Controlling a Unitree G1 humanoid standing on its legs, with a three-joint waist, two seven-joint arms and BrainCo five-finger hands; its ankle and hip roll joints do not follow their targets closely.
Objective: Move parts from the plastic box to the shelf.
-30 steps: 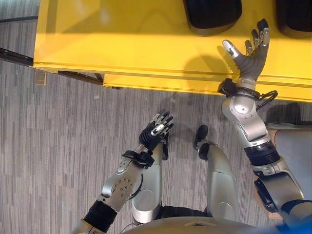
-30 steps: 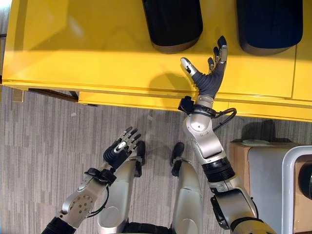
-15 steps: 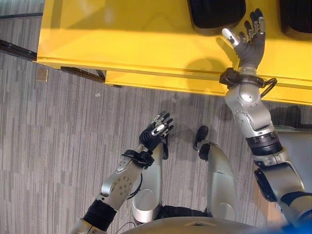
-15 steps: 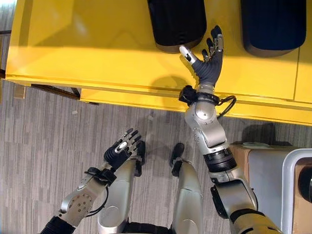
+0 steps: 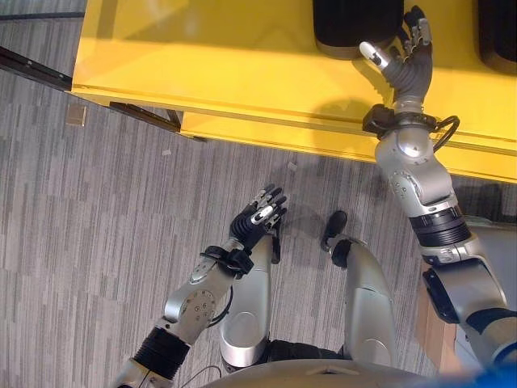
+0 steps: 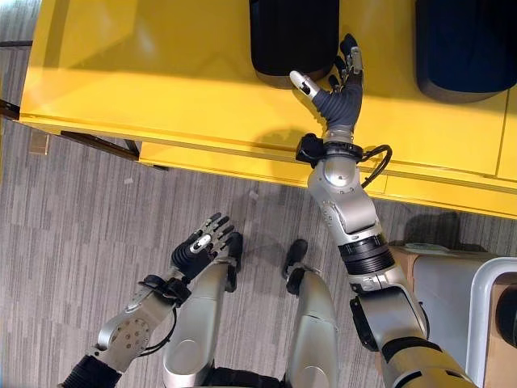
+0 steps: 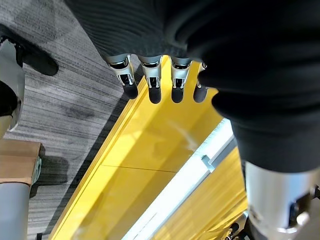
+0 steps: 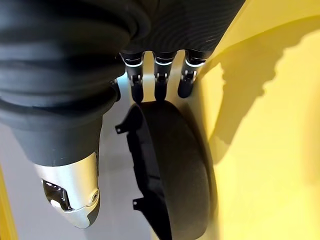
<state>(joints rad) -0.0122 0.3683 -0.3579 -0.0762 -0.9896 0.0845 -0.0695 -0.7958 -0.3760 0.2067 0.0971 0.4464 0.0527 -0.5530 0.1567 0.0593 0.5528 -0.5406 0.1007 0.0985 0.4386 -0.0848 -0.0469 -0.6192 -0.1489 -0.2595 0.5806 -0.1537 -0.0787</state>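
Your right hand [image 6: 338, 90] was up over the bright yellow flat-topped shelf surface [image 6: 161, 73], fingers straight and spread, thumb out, nothing in it, so released. Fingertips were right at the near edge of the black rounded moulded plastic part [image 6: 292, 36] lying on the yellow top; touching or just short, can't tell. In the right wrist view that part [image 8: 170, 175] sat just past the fingertips [image 8: 161, 90], its long axis running away from the hand, roughly in line w/ the forearm. So the part lay straight ahead of the right hand, and that arm was far nearer. A second black part [image 6: 464, 44] lay on the shelf further to the right, well apart from the first. Left hand [image 5: 257, 220] hung low over the grey striped carpet [image 5: 97, 234], well short of the shelf, fingers relaxed, empty. Likely next: nudge or settle the part w/ the right hand.
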